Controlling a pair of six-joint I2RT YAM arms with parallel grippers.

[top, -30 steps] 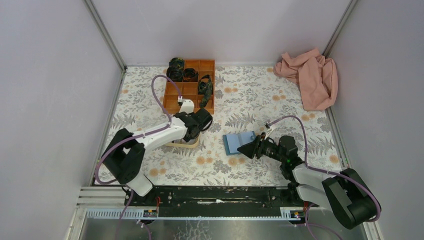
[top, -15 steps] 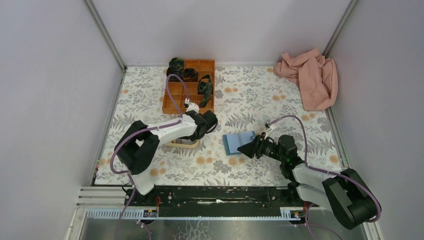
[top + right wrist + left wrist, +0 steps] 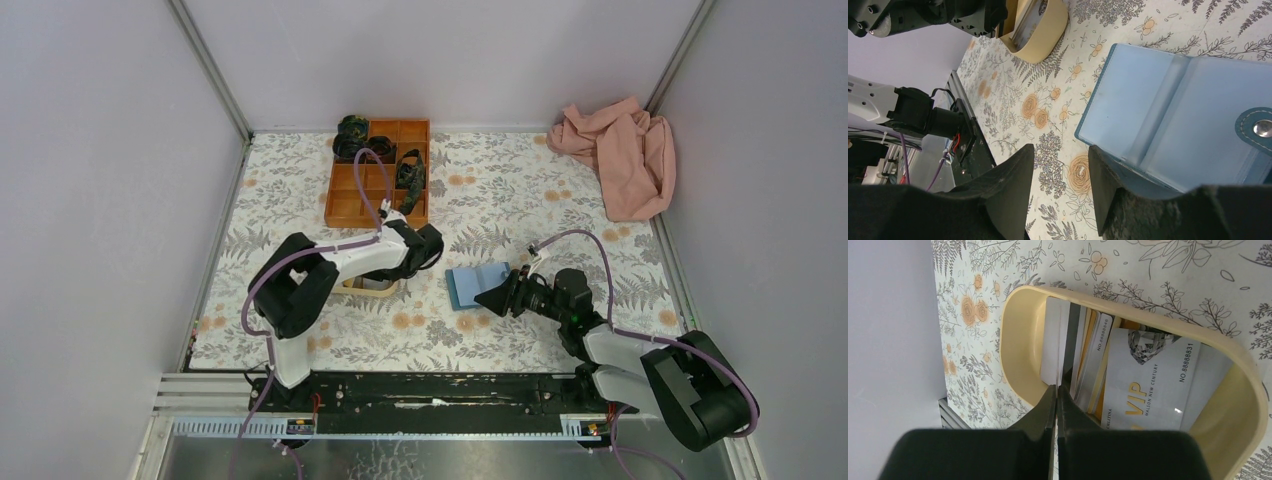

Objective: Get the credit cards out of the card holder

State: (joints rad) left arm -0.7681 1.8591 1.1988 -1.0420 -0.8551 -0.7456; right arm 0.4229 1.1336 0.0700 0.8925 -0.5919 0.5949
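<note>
Nearest the bases, the right gripper (image 3: 1060,155) has its fingers spread with nothing between them, one tip at the near edge of the light-blue fold-open card holder (image 3: 470,283); contact cannot be told. The holder lies opened flat on the floral-patterned table (image 3: 560,200), just ahead of this gripper, long axis roughly left to right, its clear pockets apparently empty. Farther off, the left gripper (image 3: 1056,390), fingers pressed together with a thin card seen edge-on between them, hangs over a pale-yellow oval plastic tray (image 3: 1020,340) holding the thin plastic credit cards (image 3: 1143,375). The right arm is plainly nearer the holder. Beyond stand an orange compartmented box (image 3: 350,205) and a crumpled pink cloth (image 3: 620,155).
</note>
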